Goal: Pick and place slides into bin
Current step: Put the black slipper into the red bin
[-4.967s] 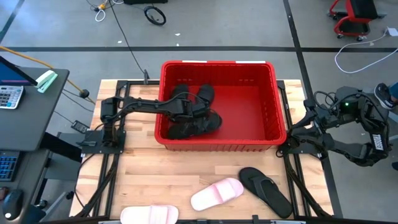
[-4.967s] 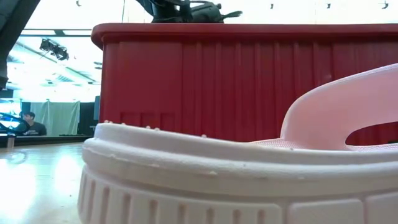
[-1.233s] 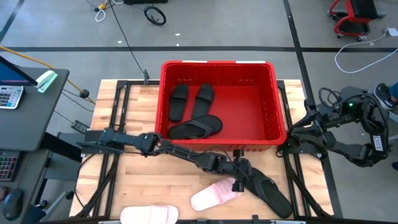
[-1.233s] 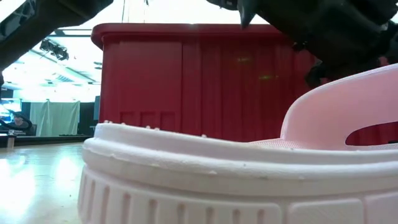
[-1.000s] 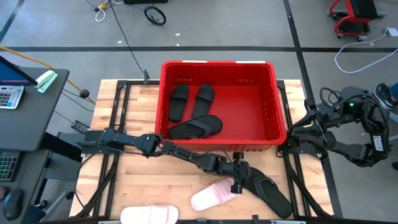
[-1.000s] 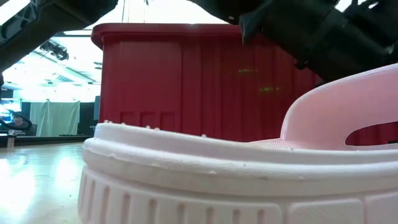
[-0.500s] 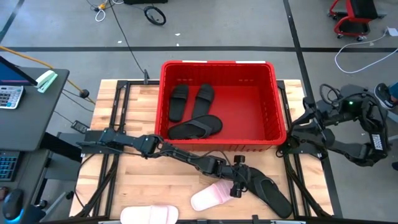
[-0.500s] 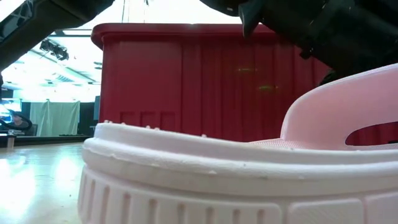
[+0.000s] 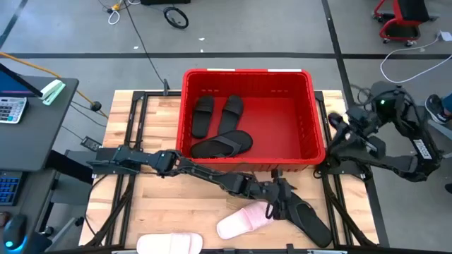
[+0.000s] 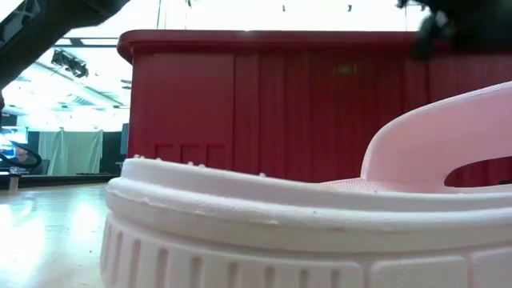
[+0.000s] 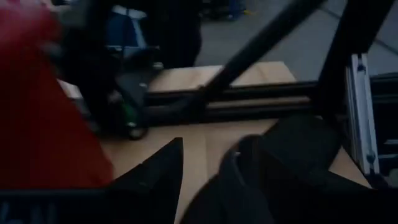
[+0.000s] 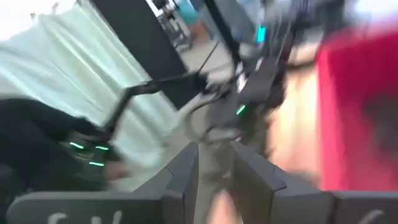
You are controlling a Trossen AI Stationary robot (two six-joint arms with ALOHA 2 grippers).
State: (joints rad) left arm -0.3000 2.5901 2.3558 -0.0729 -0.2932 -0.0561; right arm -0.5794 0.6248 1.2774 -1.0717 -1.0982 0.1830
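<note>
The red bin [image 9: 247, 72] stands at the table's far middle, with three black slides [image 9: 222, 144] lying flat on its floor. A black thong slide [image 9: 309, 219] lies on the table near the bin's front right. My left gripper [image 9: 282, 204] reaches down toward that slide's left end from above, fingers open [image 11: 199, 180]; a dark part of the slide [image 11: 245, 177] shows between them. A pink slide [image 9: 244, 220] lies just left of it, another pink slide [image 9: 169, 243] at the near edge. My right gripper [image 9: 335, 122] hangs in the air beside the bin's right wall, fingers slightly apart [image 12: 214, 171], holding nothing. My left gripper comes at the black thong slide's left end [image 11: 245, 177] slanting down from the table's left. Whether the fingers touch it I cannot tell. The slide lies flat on the table.
The bin's front wall [image 10: 280, 104] rises just behind the left gripper. The nearest pink slide [image 10: 280, 232] fills the low view's foreground. Black frame rails [image 9: 131, 141] run along both table sides. A desk with a keyboard [image 9: 14, 106] stands off the table's left.
My left gripper has gone a little toward the table's right and near edges and is over the black thong slide's left end. My right arm has risen from its rest at the table's right edge and swung toward the bin's right wall.
</note>
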